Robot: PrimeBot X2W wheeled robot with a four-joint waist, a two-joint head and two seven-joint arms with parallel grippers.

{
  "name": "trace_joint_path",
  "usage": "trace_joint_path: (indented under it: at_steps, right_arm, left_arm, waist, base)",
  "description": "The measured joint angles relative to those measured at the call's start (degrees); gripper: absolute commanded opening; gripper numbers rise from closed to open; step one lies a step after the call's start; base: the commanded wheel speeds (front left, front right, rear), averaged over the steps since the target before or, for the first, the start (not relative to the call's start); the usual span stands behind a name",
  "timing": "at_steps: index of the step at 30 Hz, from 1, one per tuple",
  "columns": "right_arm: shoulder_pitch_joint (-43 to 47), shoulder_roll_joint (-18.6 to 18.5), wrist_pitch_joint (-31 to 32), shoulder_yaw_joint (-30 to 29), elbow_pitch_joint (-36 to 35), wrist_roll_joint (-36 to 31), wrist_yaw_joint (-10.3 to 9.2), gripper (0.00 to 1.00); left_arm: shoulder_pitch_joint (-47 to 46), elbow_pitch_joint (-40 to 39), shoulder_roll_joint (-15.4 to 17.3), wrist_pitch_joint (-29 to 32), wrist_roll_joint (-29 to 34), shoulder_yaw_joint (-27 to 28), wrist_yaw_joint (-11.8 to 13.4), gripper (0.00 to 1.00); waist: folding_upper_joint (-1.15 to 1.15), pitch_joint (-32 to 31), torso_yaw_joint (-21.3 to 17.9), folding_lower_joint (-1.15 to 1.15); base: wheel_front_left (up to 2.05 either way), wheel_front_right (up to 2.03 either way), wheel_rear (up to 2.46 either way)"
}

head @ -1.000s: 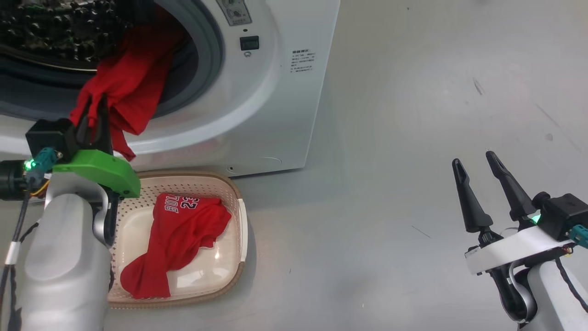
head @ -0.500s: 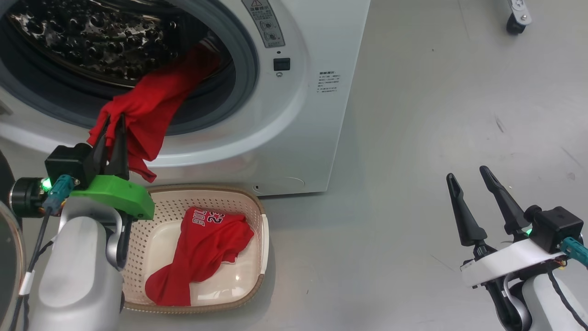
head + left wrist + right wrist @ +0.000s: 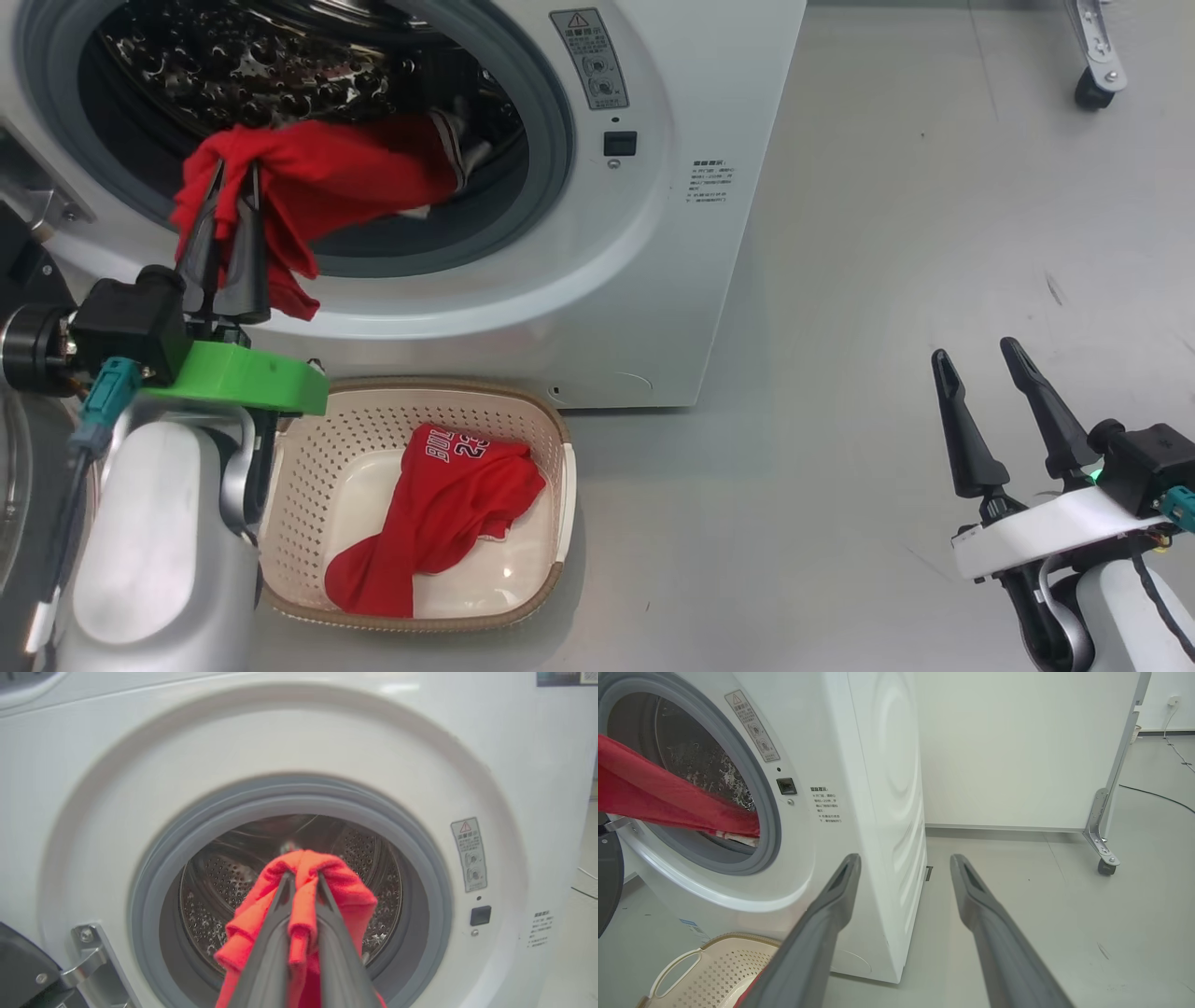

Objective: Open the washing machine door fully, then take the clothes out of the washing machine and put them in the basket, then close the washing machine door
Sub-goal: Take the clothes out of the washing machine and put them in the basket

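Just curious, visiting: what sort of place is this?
Probably a lab or test hall, not a home: a washing machine on a bare grey floor, near a white partition on wheels.

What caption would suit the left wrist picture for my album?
Left end effector pinching red clothes in front of the open washing machine.

The red jersey point(image 3: 448, 504) bears a white 23.

my left gripper point(image 3: 236, 173) is up at the left, pale forearm below it, fingers point(image 3: 271, 952) pinched close on the clothes point(image 3: 355, 177). my right gripper point(image 3: 974, 350) sits low at the right, fingers spread apart, pointing up.
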Motion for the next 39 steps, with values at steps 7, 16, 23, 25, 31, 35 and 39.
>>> trace_joint_path:
  at_steps: [7, 16, 23, 25, 31, 35, 39]
  right_arm:
    - [0.05, 0.42, 0.0, 0.35, -0.12, -0.48, 0.0, 1.0]
    - [0.05, 0.97, 0.0, -0.78, -0.27, -0.53, 0.0, 1.0]
    - [0.03, 1.18, 0.0, -2.01, -0.42, -0.52, 0.0, 1.0]
    - [0.03, 1.15, 0.0, -1.99, -0.44, -0.52, 0.0, 1.0]
    - [0.04, 1.13, 0.0, -1.64, -0.47, -0.53, 0.0, 1.0]
    - [0.05, 1.07, 0.0, -1.14, -0.58, -0.59, 0.0, 1.0]
    - [0.04, 0.7, 0.0, -0.44, -1.01, -0.59, 0.0, 1.0]
  left_arm:
    - [1.36, -8.99, -0.24, -0.19, 1.31, -0.18, 0.0, 0.0]
    - [2.59, -16.7, -0.3, -0.26, 2.63, -0.52, 0.0, 0.0]
    - [5.53, -17.85, -0.32, -0.27, 2.61, -1.18, 0.0, 0.0]
    - [7.34, -16.81, -0.34, -0.27, 2.61, -1.98, 0.0, 0.0]
    - [11.38, -14.06, -0.37, -0.26, 2.53, -3.02, 0.0, 0.0]
    - [13.24, -11.7, -0.4, 0.25, 2.52, -4.19, -0.05, 0.0]
    - [15.53, -8.87, -0.44, 1.33, 2.07, -4.71, -0.07, 0.0]
  waist:
    - [0.0, -0.82, 1.13, 0.0]
    - [0.0, -1.03, 1.37, 0.0]
    - [0.0, -0.99, 1.37, 0.0]
    - [0.0, -0.92, 1.34, 0.0]
    - [0.0, -0.64, 1.25, 0.0]
    - [0.0, -0.25, 1.19, 0.0]
    - [0.0, 0.54, 1.09, 0.0]
  base:
    - [0.0, 0.0, 0.0]
    - [0.0, 0.0, 0.0]
    - [0.0, 0.0, 0.0]
    - [0.0, 0.0, 0.0]
    - [0.0, 0.0, 0.0]
    - [0.0, 0.0, 0.0]
    - [0.0, 0.0, 0.0]
